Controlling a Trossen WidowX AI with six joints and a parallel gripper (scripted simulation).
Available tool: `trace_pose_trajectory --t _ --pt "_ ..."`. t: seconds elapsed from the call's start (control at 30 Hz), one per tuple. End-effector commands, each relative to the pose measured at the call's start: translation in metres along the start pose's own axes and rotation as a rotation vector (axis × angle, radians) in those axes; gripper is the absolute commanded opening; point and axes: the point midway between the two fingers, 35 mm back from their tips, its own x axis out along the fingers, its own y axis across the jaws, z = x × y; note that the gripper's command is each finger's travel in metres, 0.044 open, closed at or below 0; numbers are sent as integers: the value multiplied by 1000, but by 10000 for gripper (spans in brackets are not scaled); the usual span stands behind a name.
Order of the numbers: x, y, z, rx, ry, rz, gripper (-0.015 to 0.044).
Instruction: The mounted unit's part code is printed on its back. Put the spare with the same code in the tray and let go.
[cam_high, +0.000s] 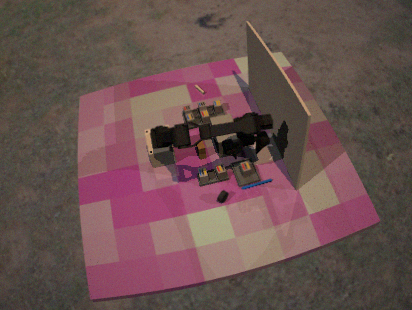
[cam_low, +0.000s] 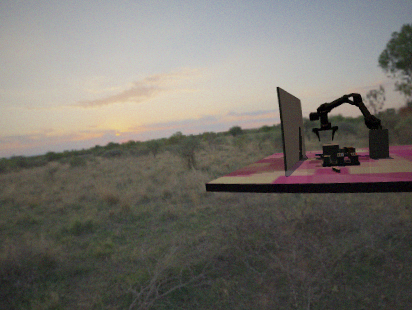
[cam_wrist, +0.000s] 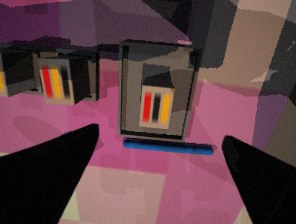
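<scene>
The grey tray holds one spare block, its label striped red, black and yellow. It stands inside the walls, about the middle of the tray. My gripper is wide open and empty, above the tray side, with its fingertips clear of the block. A holder beside the tray bears two spares; one spare shows red, yellow and black stripes. I cannot make out the mounted unit for certain, and no code on its back is readable.
A blue strip lies along the tray's edge. A tall panel stands beyond. Several more blocks sit in a rack across the arm. A small black piece and a tan piece lie on the table.
</scene>
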Motion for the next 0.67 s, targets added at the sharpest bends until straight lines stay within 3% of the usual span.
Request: trace_pose_trajectory --t 0.0,0.63 --pt "-21 3 -2 5 9 -5 440" --pt "-17 1 -1 3 3 -13 440"
